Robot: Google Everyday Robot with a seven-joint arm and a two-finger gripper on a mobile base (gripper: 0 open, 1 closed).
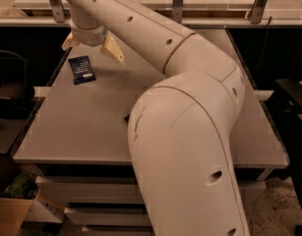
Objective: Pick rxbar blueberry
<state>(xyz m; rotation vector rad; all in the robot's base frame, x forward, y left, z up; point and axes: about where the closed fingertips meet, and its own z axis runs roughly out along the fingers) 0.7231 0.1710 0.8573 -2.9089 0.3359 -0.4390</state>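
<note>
The rxbar blueberry is a small flat dark navy wrapper with white text, lying flat near the far left corner of the grey table. My gripper hangs above the table just behind and to the right of the bar. It is open and empty: one cream finger is at the right, the other at the left. It is not touching the bar. My white arm fills the middle of the view.
Only a dark corner of the longer black bar wrapper shows past my arm. A metal rail with posts runs along the table's far edge. A dark chair stands at the left and a cardboard box on the floor.
</note>
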